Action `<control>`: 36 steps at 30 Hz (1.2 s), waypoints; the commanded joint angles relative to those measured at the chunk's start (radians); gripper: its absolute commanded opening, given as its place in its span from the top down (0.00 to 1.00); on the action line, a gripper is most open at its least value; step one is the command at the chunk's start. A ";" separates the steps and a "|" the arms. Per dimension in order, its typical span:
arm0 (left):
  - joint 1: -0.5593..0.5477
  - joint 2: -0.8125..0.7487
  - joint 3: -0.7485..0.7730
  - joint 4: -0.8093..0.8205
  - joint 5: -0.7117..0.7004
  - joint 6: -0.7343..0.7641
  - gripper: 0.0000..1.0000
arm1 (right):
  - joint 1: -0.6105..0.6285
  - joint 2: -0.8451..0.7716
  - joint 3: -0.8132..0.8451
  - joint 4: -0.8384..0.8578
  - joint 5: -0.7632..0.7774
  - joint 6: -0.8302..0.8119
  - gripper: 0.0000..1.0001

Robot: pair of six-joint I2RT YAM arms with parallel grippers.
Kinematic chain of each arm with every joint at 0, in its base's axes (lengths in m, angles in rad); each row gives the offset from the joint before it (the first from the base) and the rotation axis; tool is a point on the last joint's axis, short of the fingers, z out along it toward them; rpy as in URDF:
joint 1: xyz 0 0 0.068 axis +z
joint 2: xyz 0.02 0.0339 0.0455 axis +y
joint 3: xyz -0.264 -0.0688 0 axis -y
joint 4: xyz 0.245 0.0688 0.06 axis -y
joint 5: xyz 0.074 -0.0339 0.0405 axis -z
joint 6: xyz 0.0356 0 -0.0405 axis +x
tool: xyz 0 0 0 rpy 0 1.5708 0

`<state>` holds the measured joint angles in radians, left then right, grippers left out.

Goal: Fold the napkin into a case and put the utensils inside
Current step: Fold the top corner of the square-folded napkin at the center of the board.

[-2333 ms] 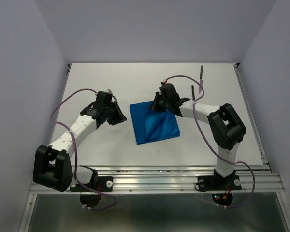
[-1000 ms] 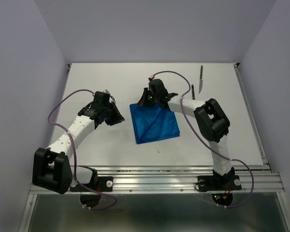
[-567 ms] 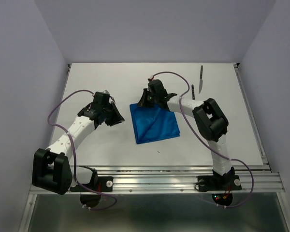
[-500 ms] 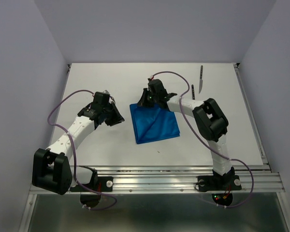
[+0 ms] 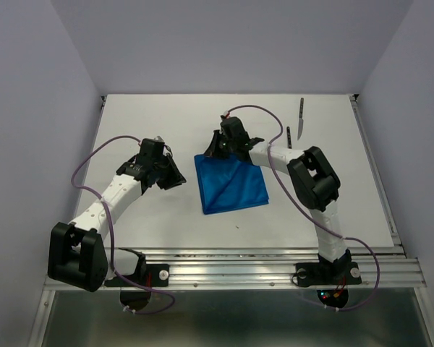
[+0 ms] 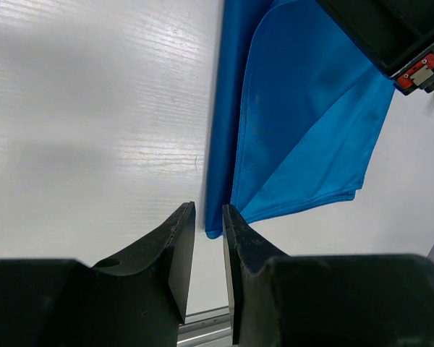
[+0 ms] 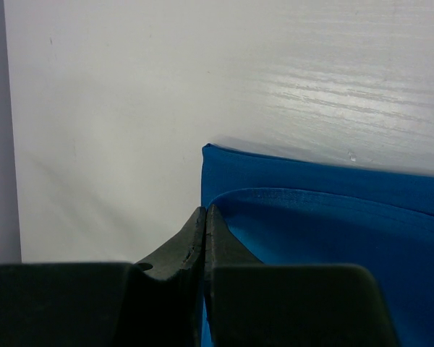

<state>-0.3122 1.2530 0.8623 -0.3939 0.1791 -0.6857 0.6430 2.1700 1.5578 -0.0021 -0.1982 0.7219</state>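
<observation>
Napkin (image 5: 231,184): lies at the middle of the worktop (image 5: 145,123), well in from every edge, turned a little askew.

Change: a couple of seconds back the right end effector (image 5: 217,149) stood over the napkin's far-right part, with a fold of cloth lifted under it. It has since crossed to the far-left corner, and the cloth is still raised at its fingers. Reads as one fold carried across. Judged early in the task: the shape is a rough square, not yet a narrow case.

Look of the cloth: bright blue, plain, slight sheen. A diagonal crease runs from the far side toward the near-left corner. The left wrist view shows an upper flap (image 6: 304,123) with a curved edge over a lower layer, which shows as a strip along one side. The right wrist view shows the same layering at the corner (image 7: 333,217).

Right end effector (image 7: 205,211): fingers pressed together, tips at the flap's edge. Whether cloth is pinched, cannot tell.

Left end effector (image 5: 178,180): just off the napkin's left edge, hardly moved. Fingers (image 6: 181,246) stand a narrow gap apart, nothing between them.

Knife (image 5: 301,118) and a second utensil (image 5: 289,137): toward the far-right corner, untouched.
</observation>
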 commanded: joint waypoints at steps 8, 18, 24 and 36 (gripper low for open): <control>0.002 -0.040 -0.011 0.003 -0.001 0.008 0.66 | 0.009 0.027 0.068 0.013 0.039 -0.001 0.97; 0.002 -0.043 -0.011 0.001 0.000 0.009 0.66 | 0.009 0.033 0.084 0.010 0.068 0.001 0.96; 0.002 -0.046 -0.012 0.001 0.002 0.009 0.66 | 0.009 0.051 0.104 0.005 0.074 0.001 0.95; 0.001 -0.046 -0.025 0.009 0.016 0.005 0.66 | 0.009 0.060 0.127 0.004 0.106 0.001 0.67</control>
<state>-0.3122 1.2411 0.8555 -0.3935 0.1837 -0.6861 0.6430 2.2375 1.6287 -0.0185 -0.1261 0.7300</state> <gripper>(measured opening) 0.335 0.226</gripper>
